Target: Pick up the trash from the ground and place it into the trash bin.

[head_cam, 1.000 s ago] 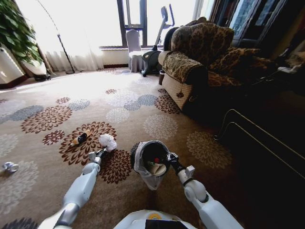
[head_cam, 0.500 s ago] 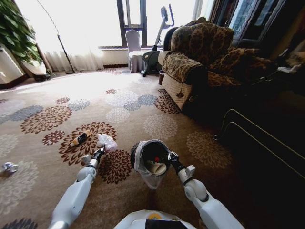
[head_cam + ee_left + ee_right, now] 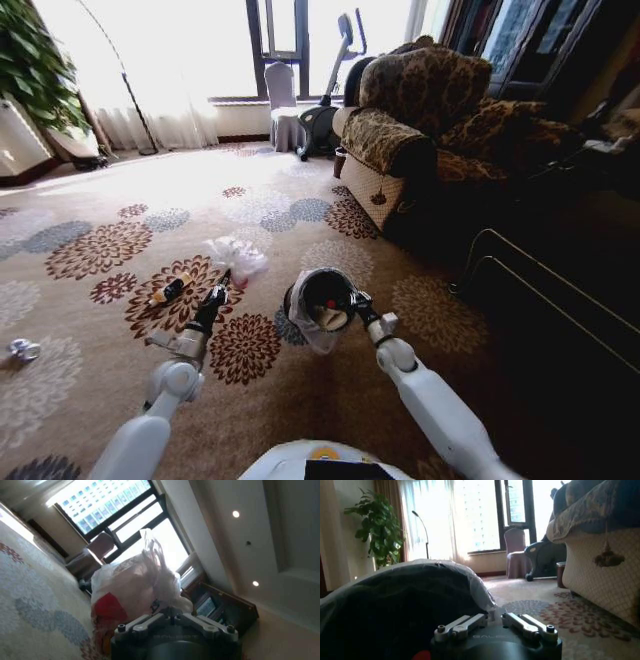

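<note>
Trash bin (image 3: 322, 300), clamped by my right claw (image 3: 352, 298), sits just right of my left claw (image 3: 222, 287), clamped on the pink-white bag (image 3: 237, 258).

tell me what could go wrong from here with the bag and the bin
1. The left end effector holds the crumpled pink-white plastic bag up off the carpet, beside rather than above the bin; the floppy bag could slip or snag on the rim.
2. The right end effector grips the rim of the small round black bin with pale grey liner, which looks tilted; the litter inside could spill.
</note>
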